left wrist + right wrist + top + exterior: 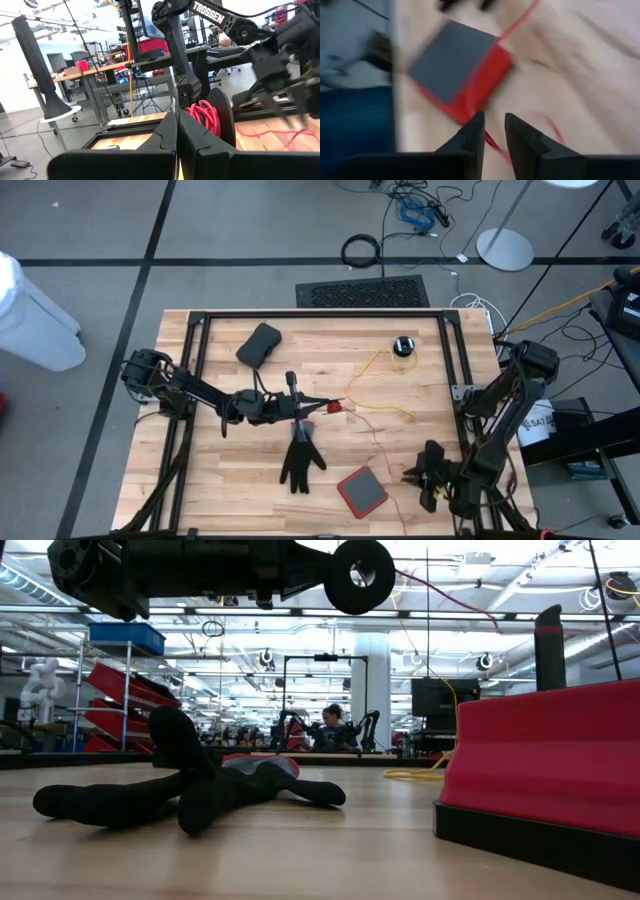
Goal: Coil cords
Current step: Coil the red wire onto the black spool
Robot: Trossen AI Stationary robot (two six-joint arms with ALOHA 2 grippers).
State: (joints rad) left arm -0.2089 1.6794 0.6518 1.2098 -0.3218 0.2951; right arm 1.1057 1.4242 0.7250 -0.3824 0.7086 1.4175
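Currently, left gripper (318,404): clenched tight at mid-table, just beside a coil of red cord (204,114) on a black disc.
Right gripper (420,476): fingers a little apart, nothing visibly held, low over the table's near right, beside the red-and-grey block (361,491).
Yellow cord (372,375): looping loose across the table (220,490), joined to the black puck (403,346) at the far side.
Black glove (299,452): flat, near the middle.

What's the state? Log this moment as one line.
left end effector: shut, mid-table, at red cord coil | right end effector: open, beside red box | yellow cord: loose on table
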